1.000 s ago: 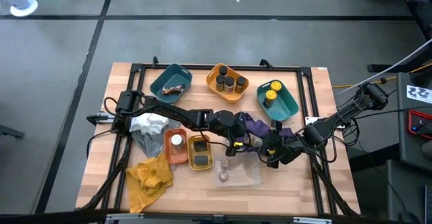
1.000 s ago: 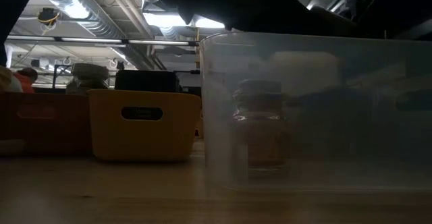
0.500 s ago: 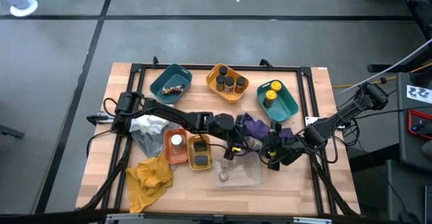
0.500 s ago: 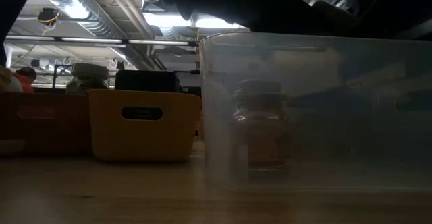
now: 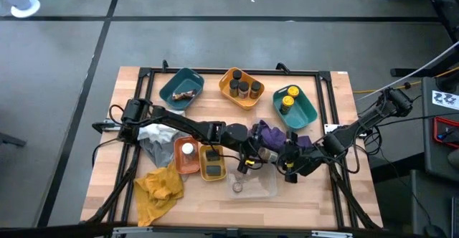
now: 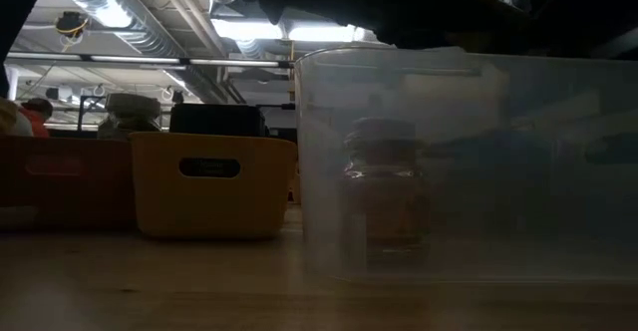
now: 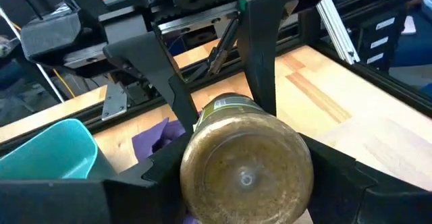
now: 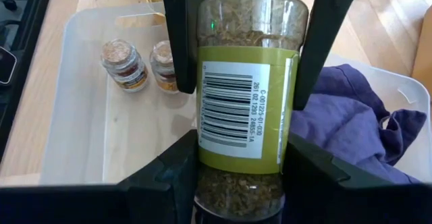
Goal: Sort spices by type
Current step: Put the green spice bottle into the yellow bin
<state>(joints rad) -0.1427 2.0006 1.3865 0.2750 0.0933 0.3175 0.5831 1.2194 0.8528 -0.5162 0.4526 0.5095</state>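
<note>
Both my end effectors are meeting over the clear tray (image 5: 253,183), at its far right corner, on one green-labelled spice jar (image 8: 243,96). My right end effector (image 8: 239,126) is gripping the jar by its sides, fingers (image 8: 181,42) pressing the label with the barcode facing the wrist camera. My left end effector (image 7: 246,177) is sitting around the same jar's round end (image 7: 246,177), its fingers (image 7: 260,55) lying along the jar's sides; I cannot tell whether they are actually clamping it. The purple cloth (image 5: 271,133) is lying just beside the jar, on the far side of the clear tray. Two small cork-topped jars (image 8: 142,65) are standing inside the clear tray, a little apart, near its left end. Left of the clear tray: yellow tray (image 5: 212,162) holding two dark tins, then orange tray (image 5: 186,156) with a white-lidded jar. Beyond the clear tray, along the counter's (image 5: 330,202) far edge: teal tray (image 5: 181,87), orange tray with four dark-lidded jars (image 5: 244,89), teal tray with yellow-lidded jars (image 5: 289,98).
</note>
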